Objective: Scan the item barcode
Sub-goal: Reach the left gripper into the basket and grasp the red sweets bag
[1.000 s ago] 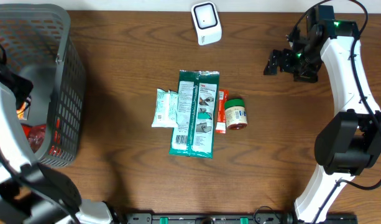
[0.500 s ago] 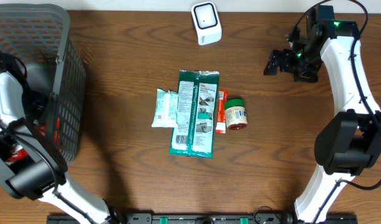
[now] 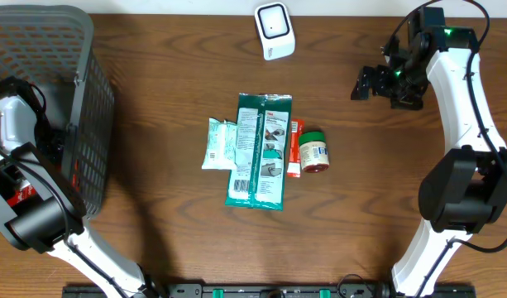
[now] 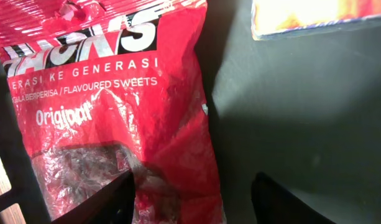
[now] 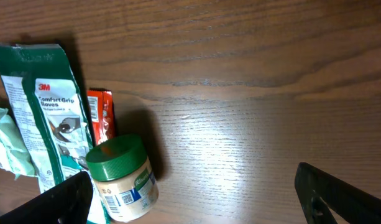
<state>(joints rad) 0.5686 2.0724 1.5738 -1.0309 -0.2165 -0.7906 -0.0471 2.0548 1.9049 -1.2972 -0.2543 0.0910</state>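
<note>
Red sweets bag (image 4: 109, 118), glossy with white lettering, lies under the spread left gripper (image 4: 193, 186); right gripper (image 5: 193, 174) gapes too.

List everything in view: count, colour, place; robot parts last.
table: one, brown wood, under everything
basket: one, grey, table's left edge
sweets bag: one, red, inside basket
scanner: one, white, top centre
glove pack: one, green, centre
pouch: one, pale green, left of glove pack
sachet: one, orange-red, right of glove pack
jar: one, green lid, right of sachet
left end effector: one, black, open, in basket over sweets bag
right end effector: one, black, open, above table's right side
</note>
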